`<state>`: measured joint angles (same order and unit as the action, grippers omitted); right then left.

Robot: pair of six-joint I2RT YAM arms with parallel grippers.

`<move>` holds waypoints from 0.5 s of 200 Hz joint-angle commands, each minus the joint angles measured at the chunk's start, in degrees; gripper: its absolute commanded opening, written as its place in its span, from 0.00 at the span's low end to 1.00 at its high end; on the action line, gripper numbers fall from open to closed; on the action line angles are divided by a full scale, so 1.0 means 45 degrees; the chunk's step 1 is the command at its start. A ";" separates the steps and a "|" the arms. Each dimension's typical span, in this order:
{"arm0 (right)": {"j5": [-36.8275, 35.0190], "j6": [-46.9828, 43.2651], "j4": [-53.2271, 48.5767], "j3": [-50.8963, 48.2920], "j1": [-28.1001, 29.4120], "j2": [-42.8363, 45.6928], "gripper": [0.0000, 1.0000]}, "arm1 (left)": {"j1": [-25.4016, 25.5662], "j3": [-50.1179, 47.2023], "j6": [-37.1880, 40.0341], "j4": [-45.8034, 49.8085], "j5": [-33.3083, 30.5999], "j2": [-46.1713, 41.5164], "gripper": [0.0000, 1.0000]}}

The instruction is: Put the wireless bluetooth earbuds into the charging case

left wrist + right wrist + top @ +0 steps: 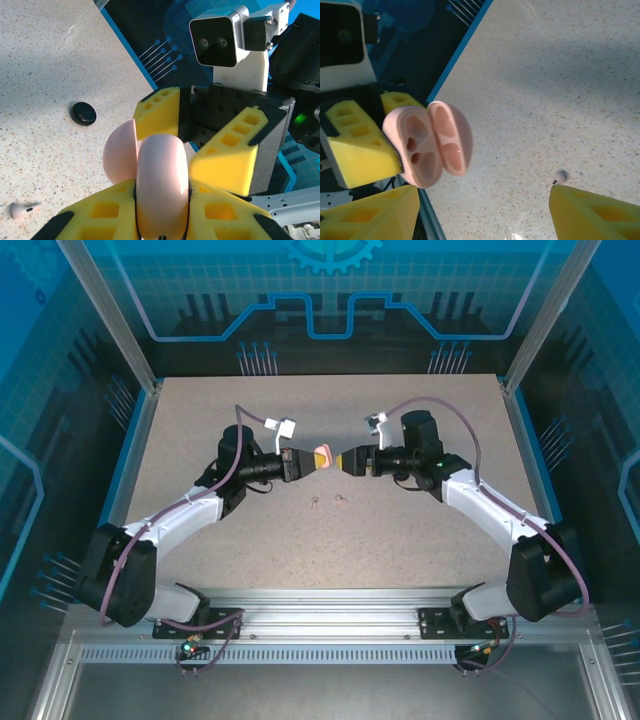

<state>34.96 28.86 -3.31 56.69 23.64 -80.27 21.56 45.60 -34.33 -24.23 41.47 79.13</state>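
Earbuds [316, 501], two pale ones, lie loose on the tabletop [400, 530], near both hands. Left hand [308, 461] is clenched on the pink charging case [427, 145], its lid open; right hand [347, 461] faces it, fingers spread, empty.

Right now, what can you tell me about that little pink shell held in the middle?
The pink charging case is a small, smooth, glossy clamshell, plastic by its look, hinged open; its two moulded wells look empty. The left gripper pinches its base between yellow fingers, holding it above the speckled table, cavity turned toward the right gripper, which stands open close by.
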 commanded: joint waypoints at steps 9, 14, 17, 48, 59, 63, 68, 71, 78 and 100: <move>0.0304 -0.0180 0.0257 0.0437 0.0437 -0.0374 0.67 | 0.0144 0.0337 0.0108 -0.0171 0.0354 -0.0300 0.00; 0.0242 -0.0161 0.0244 0.0498 0.0468 -0.0418 0.67 | 0.0167 0.0353 0.0107 -0.0168 0.0334 -0.0300 0.00; 0.0220 -0.0163 0.0247 0.0516 0.0484 -0.0447 0.67 | 0.0181 0.0354 0.0108 -0.0163 0.0334 -0.0300 0.00; -0.0066 -0.0163 0.0247 0.0704 0.0587 -0.0842 0.60 | 0.0376 0.0403 0.0142 -0.0163 0.0284 -0.0282 0.00; -0.0140 -0.0161 0.0245 0.0706 0.0568 -0.0936 0.57 | 0.0431 0.0412 0.0136 -0.0165 0.0289 -0.0291 0.00; -0.0142 -0.0182 0.0245 0.0709 0.0553 -0.0960 0.56 | 0.0448 0.0413 0.0137 -0.0163 0.0295 -0.0284 0.00; -0.0161 -0.0172 0.0232 0.0705 0.0552 -0.1004 0.54 | 0.0477 0.0420 0.0147 -0.0154 0.0267 -0.0298 0.00; -0.0169 -0.0171 0.0244 0.0709 0.0549 -0.1018 0.54 | 0.0491 0.0423 0.0148 -0.0145 0.0265 -0.0300 0.00; -0.0193 -0.0172 0.0247 0.0709 0.0529 -0.1058 0.52 | 0.0500 0.0401 0.0162 -0.0153 0.0246 -0.0318 0.00; -0.0211 -0.0193 0.0276 0.0639 0.0455 -0.1108 0.47 | 0.0507 0.0412 0.0167 -0.0126 0.0227 -0.0353 0.00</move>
<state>34.87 28.45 -3.07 58.61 25.45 -84.01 22.50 45.60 -34.33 -23.40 39.99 79.11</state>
